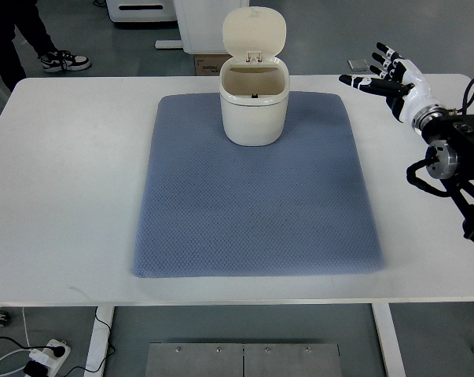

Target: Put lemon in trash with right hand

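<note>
One robot hand, the right hand (380, 75), showed at the far right of the white table (64, 196), its arm coming in from the right edge. It hung above the table's far right corner with fingers (358, 81) spread and pointing left, released and grasping nothing. A dark cable (471, 93) looped beside its wrist.

A cream trash bin (253, 106) stood upright on the far middle of a blue-grey mat (252, 212) that covered the centre of the table. Its lid (255, 32) was flipped up and back, leaving the mouth uncovered; only the inner wall and a small dark mark at the near rim could be seen inside. No lemon showed anywhere on the mat or table, and whether it lay in the bin could not be told. No writing or label was legible on the bin.

Beyond the far left corner, a person's shoe (64, 60) rested on the floor. Near the lower left, a power strip (44, 355) lay under the table.
</note>
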Robot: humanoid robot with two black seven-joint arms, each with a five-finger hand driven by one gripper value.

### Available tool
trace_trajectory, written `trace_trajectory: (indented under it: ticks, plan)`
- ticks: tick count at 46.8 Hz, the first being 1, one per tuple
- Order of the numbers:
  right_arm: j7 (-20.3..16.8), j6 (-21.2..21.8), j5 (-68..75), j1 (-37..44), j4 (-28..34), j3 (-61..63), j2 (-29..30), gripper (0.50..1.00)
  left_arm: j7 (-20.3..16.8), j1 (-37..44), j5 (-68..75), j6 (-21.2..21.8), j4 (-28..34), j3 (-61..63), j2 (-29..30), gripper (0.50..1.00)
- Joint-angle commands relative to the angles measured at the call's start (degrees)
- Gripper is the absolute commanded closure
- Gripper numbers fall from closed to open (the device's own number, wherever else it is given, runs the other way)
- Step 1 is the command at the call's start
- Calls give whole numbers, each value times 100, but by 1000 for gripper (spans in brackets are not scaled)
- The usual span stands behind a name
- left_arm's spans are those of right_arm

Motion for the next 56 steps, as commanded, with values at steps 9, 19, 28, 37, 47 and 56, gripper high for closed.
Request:
trace_trajectory:
  ticks: [9,19,28,37,47,56]
  plan:
    - [-172,-2,1,-532,307,785,120,500,1,0,0,0,0,0,0,500]
    - [-145,-2,1,-752,343,952,120,500,1,0,0,0,0,0,0,500]
    - [-136,6,1,-858,360,970,128,500,1,0,0,0,0,0,0,500]
    - [-31,6,1,-1121,562,1233,181,500,1,0,0,0,0,0,0,500]
    - [92,50,-8,-1649,1002,1787,532,500,1,0,0,0,0,0,0,500]
    - [426,50,-8,-2009,1283,2007,805,500,1,0,0,0,0,0,0,500]
